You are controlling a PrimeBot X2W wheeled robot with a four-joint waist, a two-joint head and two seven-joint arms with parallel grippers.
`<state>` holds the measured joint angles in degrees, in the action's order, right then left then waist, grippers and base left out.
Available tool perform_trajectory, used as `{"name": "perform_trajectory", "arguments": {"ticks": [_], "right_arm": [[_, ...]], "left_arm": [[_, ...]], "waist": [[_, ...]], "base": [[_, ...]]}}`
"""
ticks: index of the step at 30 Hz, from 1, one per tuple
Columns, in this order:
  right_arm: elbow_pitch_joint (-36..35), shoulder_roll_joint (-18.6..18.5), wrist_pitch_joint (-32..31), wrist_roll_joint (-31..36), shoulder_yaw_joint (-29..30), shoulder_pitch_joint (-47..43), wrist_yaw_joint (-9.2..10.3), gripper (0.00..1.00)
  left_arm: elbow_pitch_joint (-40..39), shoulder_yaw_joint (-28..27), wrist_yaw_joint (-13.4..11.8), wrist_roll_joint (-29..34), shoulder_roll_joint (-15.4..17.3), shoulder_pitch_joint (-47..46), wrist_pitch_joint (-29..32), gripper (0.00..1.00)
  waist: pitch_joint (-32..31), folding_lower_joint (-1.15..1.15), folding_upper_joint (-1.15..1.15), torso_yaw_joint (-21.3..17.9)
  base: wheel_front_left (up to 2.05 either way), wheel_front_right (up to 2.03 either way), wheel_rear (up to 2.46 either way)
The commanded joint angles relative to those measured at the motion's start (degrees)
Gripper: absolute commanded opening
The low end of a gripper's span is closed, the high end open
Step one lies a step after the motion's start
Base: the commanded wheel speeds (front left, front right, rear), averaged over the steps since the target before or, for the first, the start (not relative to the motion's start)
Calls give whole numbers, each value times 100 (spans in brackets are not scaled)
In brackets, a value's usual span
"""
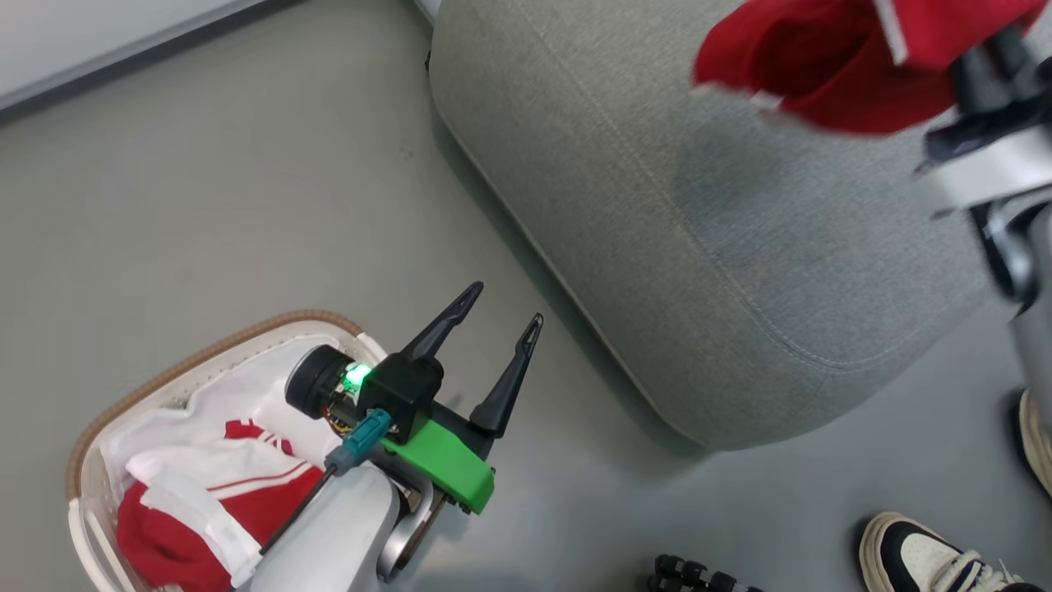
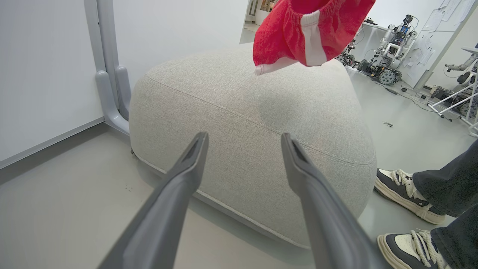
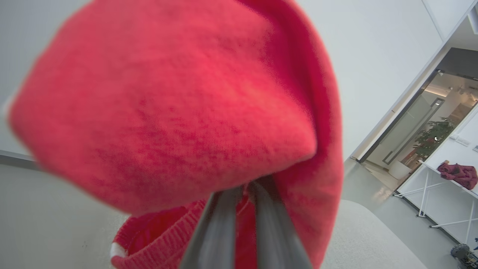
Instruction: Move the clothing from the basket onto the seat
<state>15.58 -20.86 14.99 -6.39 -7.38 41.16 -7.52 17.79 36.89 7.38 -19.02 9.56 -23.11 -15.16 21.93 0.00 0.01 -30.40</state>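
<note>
Grey floor carries the basket just behind the left end effector, whose jaws gape wide and empty. Red-and-white clothing lies in the basket. Ahead of that end effector sits the seat, with no clothing resting on its visible part. The right end effector is clamped on one red garment, which hangs above the seat without touching it. By my judgement, one transfer is midway, with the release and the basket's remainder left to do.

L gripper: two long tapered dark fingers are carried on a black block. A green LED is lit at its 9 o'clock, by a black round cap. A bright green bracket is fitted at 5 o'clock. A teal plug w/ black cable is seen on the pale forearm. R wrist: white band, blurred.
</note>
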Motion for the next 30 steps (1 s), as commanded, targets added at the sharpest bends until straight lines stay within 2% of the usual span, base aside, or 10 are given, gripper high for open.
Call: {"name": "perform_trajectory", "arguments": {"ticks": [1,6,10,17,22,27,28,29,30], "right_arm": [[97,-75,29,-19,156,233,6,0],[530,-502,29,95,368,1024,6,0],[930,-652,28,111,561,1393,6,0],[2237,-470,22,-129,1475,1508,7,0],[3347,-257,21,-303,1628,1348,6,0],[4091,-113,22,-460,1757,1288,7,0],[4219,-130,22,-445,1796,1260,7,4],[4292,-154,22,-365,1789,1223,7,38],[4315,-147,22,-341,1784,1198,6,100]], "left_arm": [[11,-26,15,50,71,-112,2,100],[28,21,15,78,210,-296,1,100],[12,73,15,111,248,-442,1,100],[21,87,15,184,295,-663,1,100],[19,-3,15,236,357,-693,1,100],[54,-161,15,252,357,-581,1,100],[59,-181,15,257,358,-564,1,100],[69,-199,15,255,350,-547,1,100],[74,-220,15,253,335,-536,1,100]], "waist": [[436,0,-1,294],[833,0,-1,534],[1122,0,-1,730],[1575,0,-1,1109],[1805,0,-1,1288],[1854,0,-1,1353],[1843,0,-1,1361],[1819,0,-1,1369],[1793,0,-1,1374]], "base": [[0,0,0],[0,0,0],[0,0,0],[0,0,0],[0,0,0],[0,0,0],[0,0,0],[0,0,0],[0,0,0]]}}
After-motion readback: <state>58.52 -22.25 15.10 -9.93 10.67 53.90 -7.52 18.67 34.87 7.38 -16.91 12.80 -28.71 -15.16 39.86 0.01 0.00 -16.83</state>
